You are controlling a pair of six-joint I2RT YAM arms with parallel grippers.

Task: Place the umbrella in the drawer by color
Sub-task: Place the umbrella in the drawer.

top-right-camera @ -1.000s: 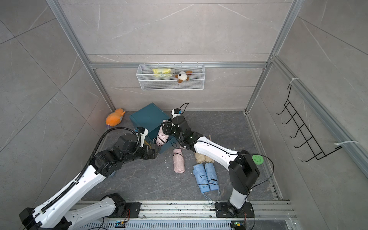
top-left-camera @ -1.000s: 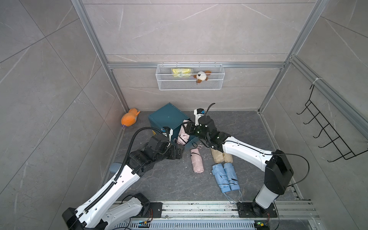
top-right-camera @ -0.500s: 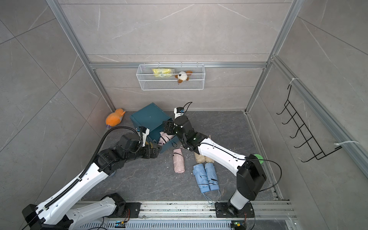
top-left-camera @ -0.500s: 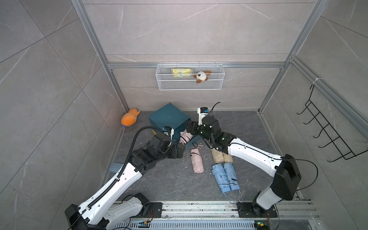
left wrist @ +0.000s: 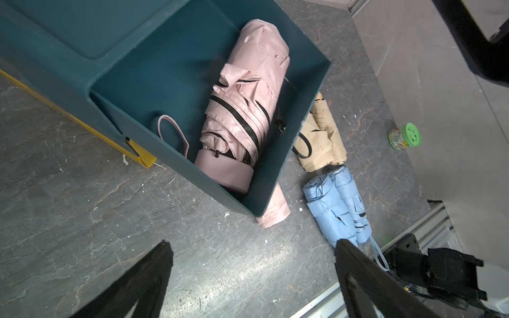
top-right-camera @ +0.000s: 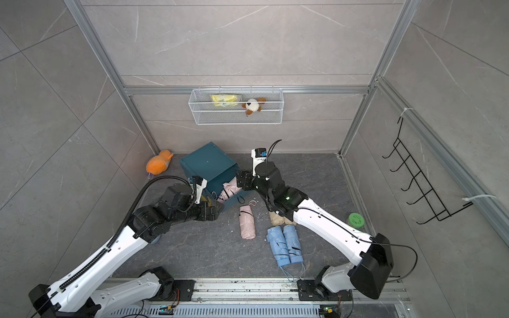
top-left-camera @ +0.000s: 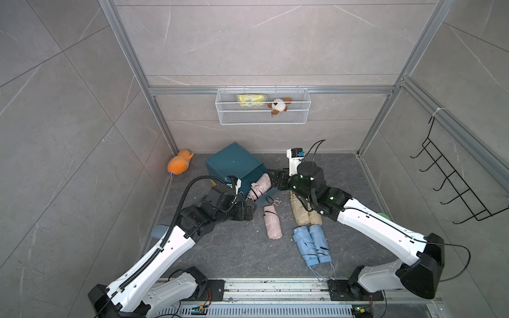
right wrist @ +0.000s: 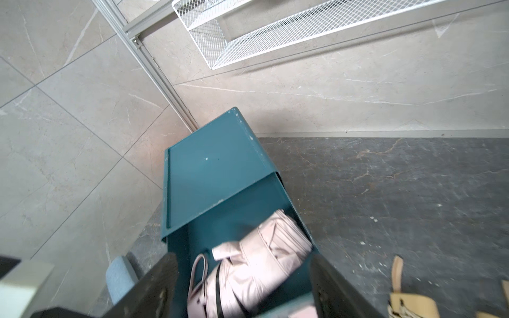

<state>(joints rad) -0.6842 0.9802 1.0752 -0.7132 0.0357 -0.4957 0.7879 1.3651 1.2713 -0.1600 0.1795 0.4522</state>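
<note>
**Both grippers open at the teal drawer; one pink umbrella inside**

The left gripper [left wrist: 252, 242] hangs with jaws wide apart and empty, over bare floor just in front of the drawer [left wrist: 179, 165]. The right gripper [right wrist: 242, 256] is over the drawer with its jaws spread and gripping nothing. Under it the pink umbrella [left wrist: 245, 110] lies crosswise in the drawer, which is pulled out of a teal cabinet [top-left-camera: 234, 162].

A second pink umbrella [top-left-camera: 272, 223] lies on the floor, one end beneath the drawer's front. Two beige umbrellas [top-left-camera: 303, 212] lie beside it, and two blue umbrellas [top-left-camera: 312, 245] lie nearer the arm bases.

The floor [top-left-camera: 234, 247] is dark grey veined stone. Pale grey tiled walls in aluminium framing close it on three sides.

- Back wall: a white wire basket [top-left-camera: 234, 118] with a yellow packet [top-left-camera: 250, 100] and a plush toy [top-left-camera: 278, 104].
- Left corner: an orange plush [top-left-camera: 179, 165].
- Right wall: a black hook rack [top-left-camera: 454, 187], with a green-lidded jar [top-right-camera: 356, 220] below.
</note>
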